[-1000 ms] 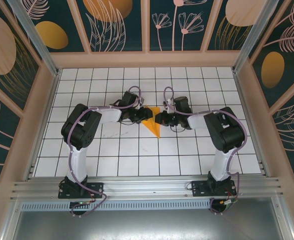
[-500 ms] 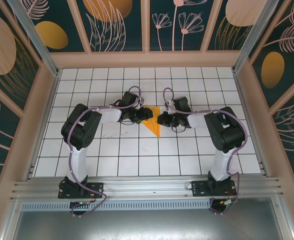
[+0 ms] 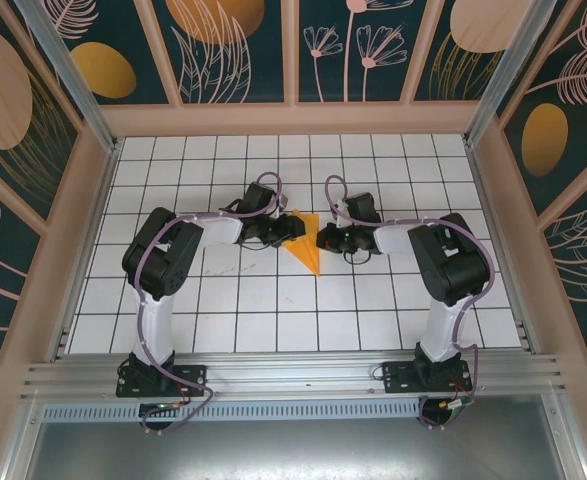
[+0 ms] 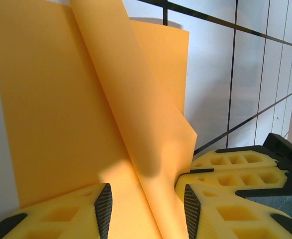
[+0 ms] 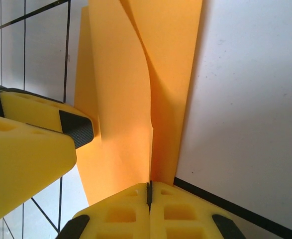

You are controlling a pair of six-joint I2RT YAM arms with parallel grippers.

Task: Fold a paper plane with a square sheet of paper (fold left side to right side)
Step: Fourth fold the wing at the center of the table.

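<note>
On the table the folded paper lies in the middle, its point toward the near edge. The left gripper stands half open, and one upright flap rises loose between its fingers. The right gripper is closed tight on the raised crease. Since a second ago it has drawn slightly to the right; the paper has stayed.
</note>
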